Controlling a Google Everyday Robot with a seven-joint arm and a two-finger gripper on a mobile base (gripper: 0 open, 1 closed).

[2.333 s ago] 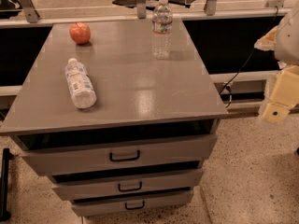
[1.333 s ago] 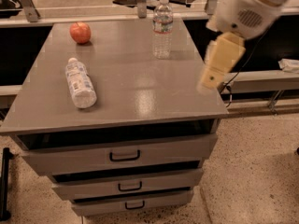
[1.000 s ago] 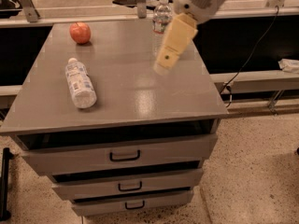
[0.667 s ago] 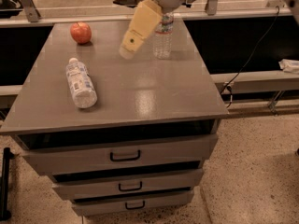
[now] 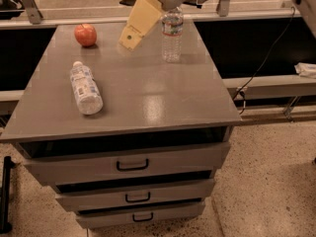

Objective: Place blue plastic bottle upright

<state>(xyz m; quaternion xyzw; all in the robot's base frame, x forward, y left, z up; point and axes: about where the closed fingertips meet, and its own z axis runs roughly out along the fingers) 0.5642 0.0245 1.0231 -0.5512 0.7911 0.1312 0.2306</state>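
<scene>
Grey tabletop (image 5: 163, 98) over drawer cabinet (image 5: 129, 158), speckled floor (image 5: 269, 181) around. Blue plastic bottle (image 5: 86, 88) lies on its side at left, toward near edge. Its long axis runs far-to-near, cap at far end. Tool (image 5: 129, 33) hovers over far middle, between apple (image 5: 85, 34) and upright ribbed bottle (image 5: 172, 33). Fingers apart or together — cannot tell. Blue plastic bottle sits near-left of tool — well apart.

Single view, my only feed. Camera set high before the desk (image 5: 163, 98), facing down and across its whole top, drawer fronts (image 5: 132, 164) below, at middle distance. Hand (image 5: 130, 35) shows at top edge, above the desk's far side.
</scene>
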